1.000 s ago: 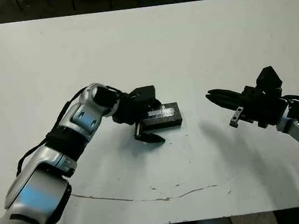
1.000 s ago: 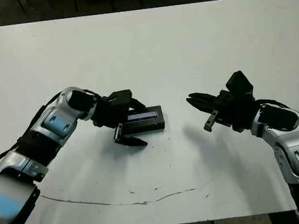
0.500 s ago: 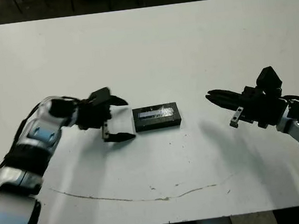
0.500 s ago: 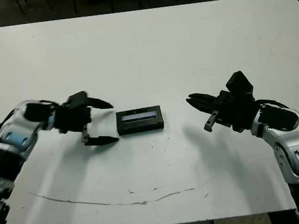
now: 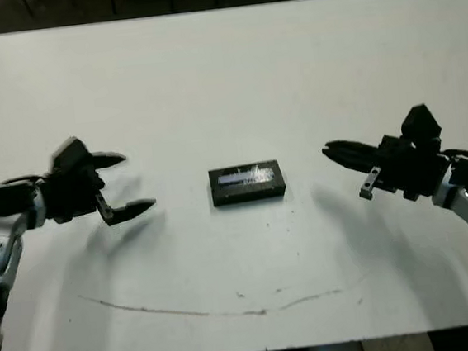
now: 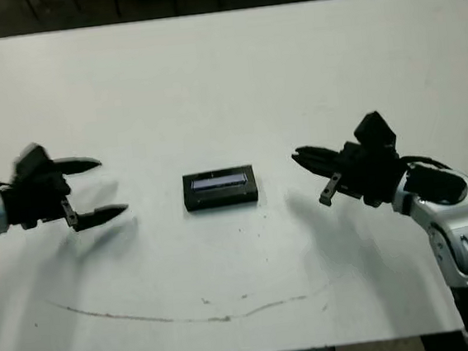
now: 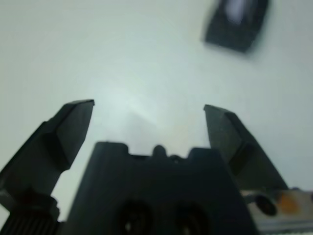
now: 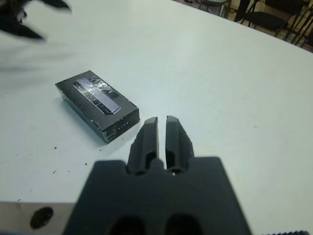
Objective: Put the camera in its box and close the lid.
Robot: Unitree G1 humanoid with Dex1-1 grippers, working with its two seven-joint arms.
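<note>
The lid (image 5: 247,181), black with a shiny silvery strip, lies flat on the box at the middle of the table, so only black sides (image 8: 117,125) show below it. The camera is out of view. My left gripper (image 5: 135,182) hovers open well to the left of the box, holding nothing. In the left wrist view its fingers (image 7: 73,125) stand wide apart, and the lid (image 7: 236,22) is a blur far ahead. My right gripper (image 5: 331,149) is shut and empty, pointing at the box from the right, a short gap away; the right wrist view shows it (image 8: 161,120).
A thin dark crack-like line (image 5: 230,308) runs across the white table (image 5: 224,77) near its front edge. Chairs (image 8: 274,19) stand beyond the table's far side in the right wrist view.
My left arm has drawn back to the left, away from the closed box, with its gripper open. The box, lid and right arm have not moved.
</note>
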